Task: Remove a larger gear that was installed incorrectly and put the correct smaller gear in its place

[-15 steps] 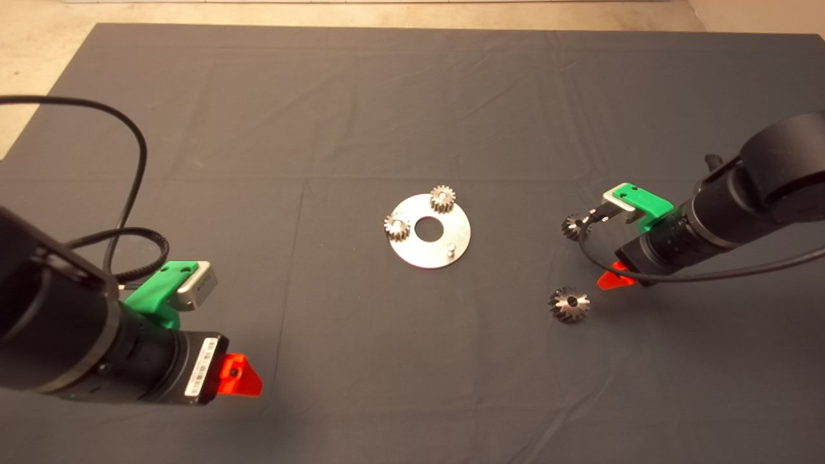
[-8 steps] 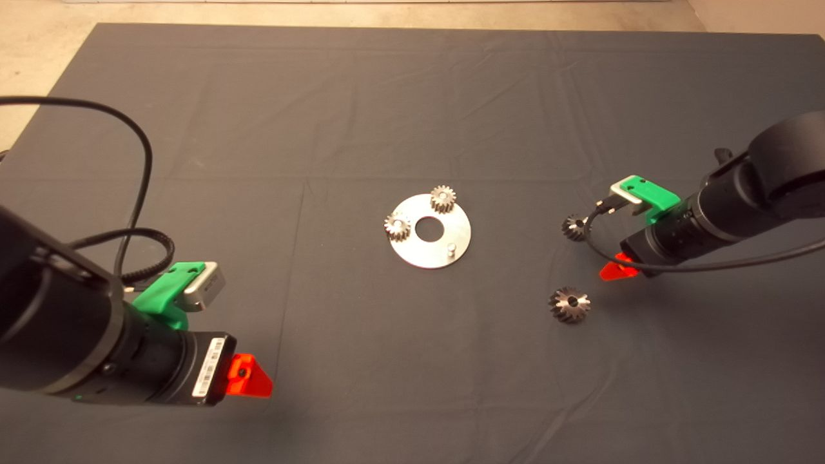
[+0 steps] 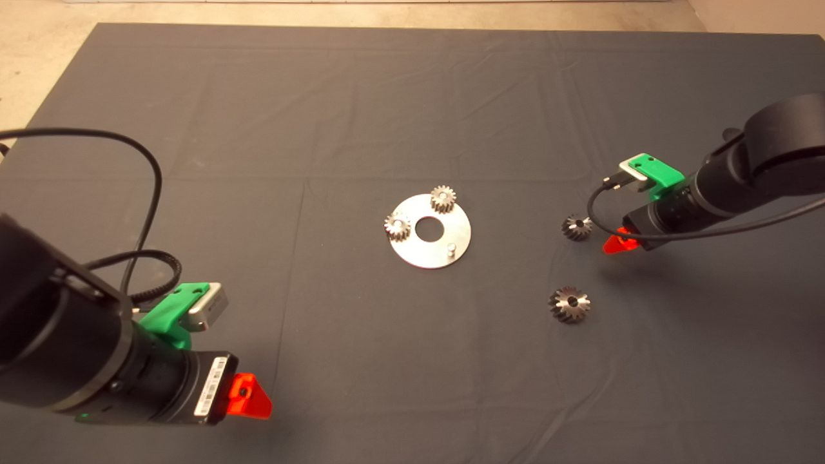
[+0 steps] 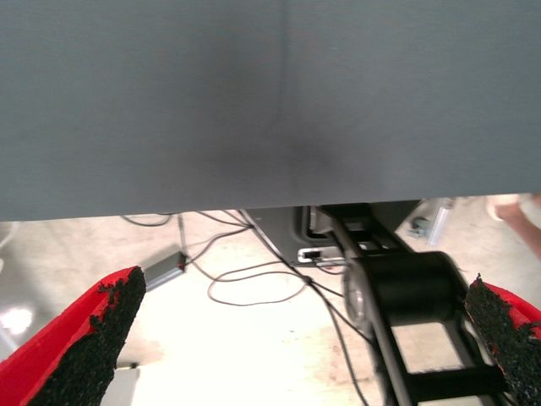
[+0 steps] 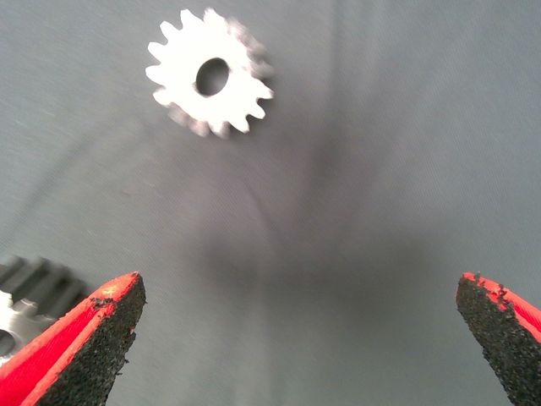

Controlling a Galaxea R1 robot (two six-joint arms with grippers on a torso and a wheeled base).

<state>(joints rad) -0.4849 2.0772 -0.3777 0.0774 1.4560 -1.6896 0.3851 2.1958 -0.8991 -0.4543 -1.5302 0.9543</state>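
While beside right pincer (image 3: 617, 245), smaller gear (image 3: 576, 227)

Mat (image 3: 322, 96) dark grey. Plate (image 3: 451, 222) bright silver, two pale silver gears (image 3: 443, 198) on it. Smaller gear (image 3: 576, 227) bright silver face; larger gear (image 3: 569, 304) dark grey teeth, silver face. Fingers (image 5: 84, 347) red, black pads.

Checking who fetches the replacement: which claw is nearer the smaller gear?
Right. The right claw, open, sits just beside the smaller gear; the left claw, open, waits far across the mat.
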